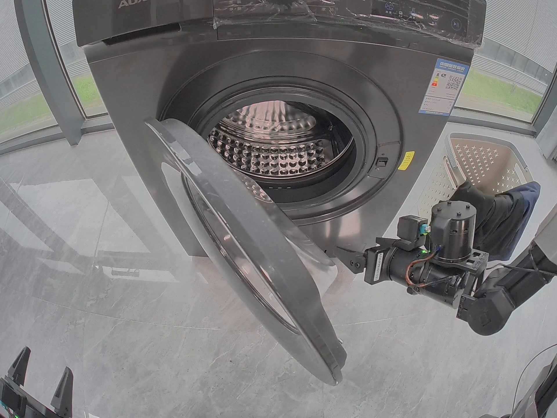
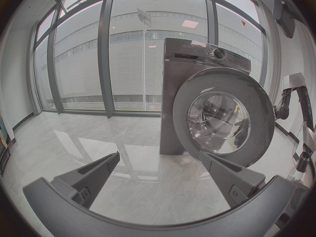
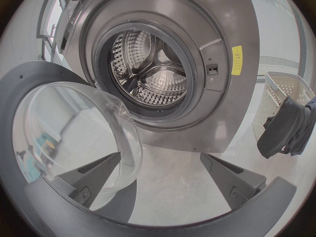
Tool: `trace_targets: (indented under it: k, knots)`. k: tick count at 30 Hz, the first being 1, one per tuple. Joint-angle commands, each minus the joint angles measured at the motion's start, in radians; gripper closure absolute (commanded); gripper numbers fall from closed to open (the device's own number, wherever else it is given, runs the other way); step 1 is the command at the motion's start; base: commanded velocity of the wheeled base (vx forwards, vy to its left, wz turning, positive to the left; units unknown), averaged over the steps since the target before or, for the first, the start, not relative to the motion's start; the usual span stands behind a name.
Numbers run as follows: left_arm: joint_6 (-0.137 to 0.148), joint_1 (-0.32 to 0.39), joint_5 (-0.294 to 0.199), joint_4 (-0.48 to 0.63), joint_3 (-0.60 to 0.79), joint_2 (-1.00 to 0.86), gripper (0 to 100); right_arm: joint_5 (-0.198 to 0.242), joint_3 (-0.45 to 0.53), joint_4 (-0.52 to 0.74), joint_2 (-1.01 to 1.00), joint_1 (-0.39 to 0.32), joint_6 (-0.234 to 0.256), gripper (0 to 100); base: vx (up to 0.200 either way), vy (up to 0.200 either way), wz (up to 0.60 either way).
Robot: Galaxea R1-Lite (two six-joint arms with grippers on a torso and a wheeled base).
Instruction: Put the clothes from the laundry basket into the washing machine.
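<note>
left gripper (image 2: 159,158): low at the robot's left, fingers wide apart, empty | right gripper (image 3: 160,158): on arm stretched forward at the right, wrist about level, fingers wide apart, empty

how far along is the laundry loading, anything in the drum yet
Done: the washing machine door is swung partly open. In hand: nothing. The right gripper is open and empty, low in front of the machine, and the left gripper is open and empty too. Left: the drum shows no clothes, and the dark clothes hang over the laundry basket rim. All the loading remains.
</note>
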Motion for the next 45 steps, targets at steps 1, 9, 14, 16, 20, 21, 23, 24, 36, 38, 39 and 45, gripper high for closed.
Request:
trace_targets:
  k: [1,9,14,16,20,21,23,24,36,38,39,45]
  knots:
    - [0.000,0.000,0.001,0.000,0.016,-0.010,0,-0.002,-0.025,-0.001,0.052,0.002,0.000,0,0.000,0.000,0.00]
    - [0.000,0.000,0.001,0.000,0.016,-0.010,0,-0.002,0.016,-0.005,0.038,0.063,0.003,0,0.000,0.000,0.00]
    - [0.000,0.000,0.001,0.000,0.016,-0.010,0,-0.002,0.021,-0.007,0.036,0.108,0.008,0,0.000,0.000,0.00]
    - [0.000,0.000,0.001,0.000,0.016,-0.010,0,-0.003,0.019,-0.007,0.038,0.114,0.008,0,0.000,0.000,0.00]
    - [0.000,0.000,0.001,0.000,0.016,-0.010,0,-0.003,0.001,-0.007,0.043,0.099,0.006,0,0.000,0.000,0.00]
    - [0.000,0.000,0.001,0.000,0.016,-0.010,0,-0.003,-0.002,-0.007,0.044,0.096,0.006,0,0.000,0.000,0.00]
    - [0.000,0.000,0.001,0.000,0.016,-0.010,0,-0.003,-0.005,-0.005,0.047,0.090,0.006,0,0.000,0.000,0.00]
    - [0.000,0.000,0.001,0.000,0.016,-0.010,0,-0.003,-0.002,-0.005,0.049,0.091,0.006,0,0.000,0.000,0.00]
    - [0.003,0.000,0.001,0.000,0.016,-0.010,0,-0.003,0.015,-0.007,0.081,0.191,0.026,0,0.000,0.000,0.00]
    - [0.003,0.000,0.001,0.000,0.016,-0.010,0,-0.003,0.015,-0.015,0.082,0.214,0.043,0,0.000,0.000,0.00]
    - [0.003,0.000,0.001,0.000,0.016,-0.010,0,-0.003,0.015,-0.024,0.082,0.223,0.049,0,0.000,0.000,0.00]
    - [0.004,-0.002,-0.001,0.000,0.016,-0.007,0,-0.020,-0.008,-0.076,0.107,0.235,0.055,0,-0.033,0.000,0.00]
